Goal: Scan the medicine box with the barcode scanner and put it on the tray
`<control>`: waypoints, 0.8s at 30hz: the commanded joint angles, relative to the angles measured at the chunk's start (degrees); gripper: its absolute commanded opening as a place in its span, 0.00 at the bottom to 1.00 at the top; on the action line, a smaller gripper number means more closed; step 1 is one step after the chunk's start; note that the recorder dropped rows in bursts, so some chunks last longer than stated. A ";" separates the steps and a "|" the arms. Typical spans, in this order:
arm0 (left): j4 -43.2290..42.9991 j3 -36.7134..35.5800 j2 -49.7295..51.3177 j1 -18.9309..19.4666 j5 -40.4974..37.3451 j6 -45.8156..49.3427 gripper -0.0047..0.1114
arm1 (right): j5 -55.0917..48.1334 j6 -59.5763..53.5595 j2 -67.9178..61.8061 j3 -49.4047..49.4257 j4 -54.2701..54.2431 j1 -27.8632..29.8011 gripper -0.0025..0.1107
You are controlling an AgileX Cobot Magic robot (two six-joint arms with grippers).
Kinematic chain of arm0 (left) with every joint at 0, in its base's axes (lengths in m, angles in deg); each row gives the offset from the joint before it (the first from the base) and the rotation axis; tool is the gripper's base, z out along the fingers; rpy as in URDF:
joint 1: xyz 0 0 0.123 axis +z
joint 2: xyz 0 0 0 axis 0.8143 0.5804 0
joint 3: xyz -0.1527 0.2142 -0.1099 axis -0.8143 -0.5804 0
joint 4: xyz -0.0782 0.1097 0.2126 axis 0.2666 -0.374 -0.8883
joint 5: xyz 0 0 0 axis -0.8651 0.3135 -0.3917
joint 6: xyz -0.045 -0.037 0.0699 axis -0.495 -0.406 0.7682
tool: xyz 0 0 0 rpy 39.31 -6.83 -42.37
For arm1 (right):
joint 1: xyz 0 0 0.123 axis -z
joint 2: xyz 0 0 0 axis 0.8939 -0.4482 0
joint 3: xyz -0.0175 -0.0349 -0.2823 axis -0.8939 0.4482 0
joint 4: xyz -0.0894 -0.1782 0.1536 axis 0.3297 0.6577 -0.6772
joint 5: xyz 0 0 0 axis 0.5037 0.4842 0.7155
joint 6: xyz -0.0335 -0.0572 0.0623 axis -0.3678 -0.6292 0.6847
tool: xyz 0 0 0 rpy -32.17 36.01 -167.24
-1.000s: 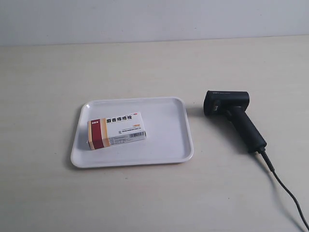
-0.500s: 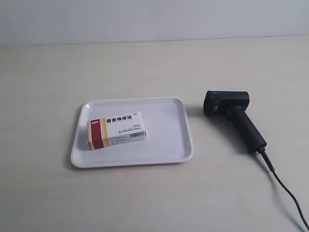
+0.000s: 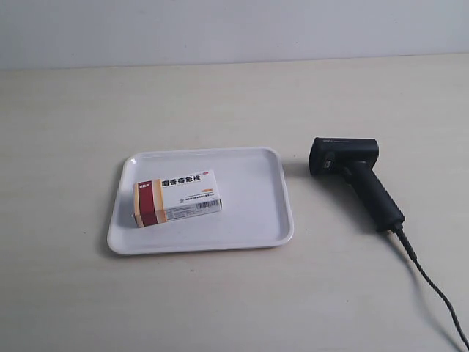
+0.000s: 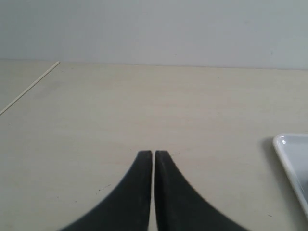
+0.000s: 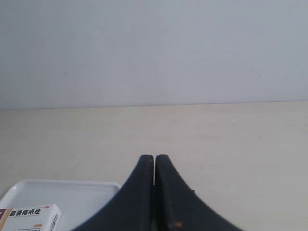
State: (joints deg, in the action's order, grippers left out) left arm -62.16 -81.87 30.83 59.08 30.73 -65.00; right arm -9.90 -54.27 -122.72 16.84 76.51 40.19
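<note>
The medicine box (image 3: 176,196), white with a dark red and tan band, lies flat on the left half of the white tray (image 3: 253,213). The black barcode scanner (image 3: 355,178) rests on the table right of the tray, its cable trailing to the lower right. No arm shows in the exterior view. My left gripper (image 4: 153,154) is shut with nothing in it, above bare table, with a corner of the tray (image 4: 291,163) off to one side. My right gripper (image 5: 154,158) is also shut and empty; the tray (image 5: 72,192) and the box (image 5: 31,217) show beside it.
A pale wooden tabletop (image 3: 220,103) runs back to a light grey wall (image 3: 234,29). The scanner's black cable (image 3: 432,290) lies across the table toward the lower right corner of the exterior view.
</note>
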 commanded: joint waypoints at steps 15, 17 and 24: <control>-0.29 -0.02 -0.37 0.02 0.09 0.28 0.08 | 0.83 0.13 0.53 1.10 0.00 -0.08 0.04; -0.29 -0.02 -0.37 0.02 0.09 0.28 0.08 | 3.84 0.46 0.93 5.26 0.00 -0.08 0.04; -0.29 -0.02 -0.37 0.02 0.09 0.28 0.08 | 18.16 2.13 4.00 24.97 -1.63 -0.08 0.04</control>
State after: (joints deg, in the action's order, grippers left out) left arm -62.26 -81.87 30.83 59.08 30.59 -65.00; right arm 2.29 -53.16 -120.15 36.56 75.65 40.19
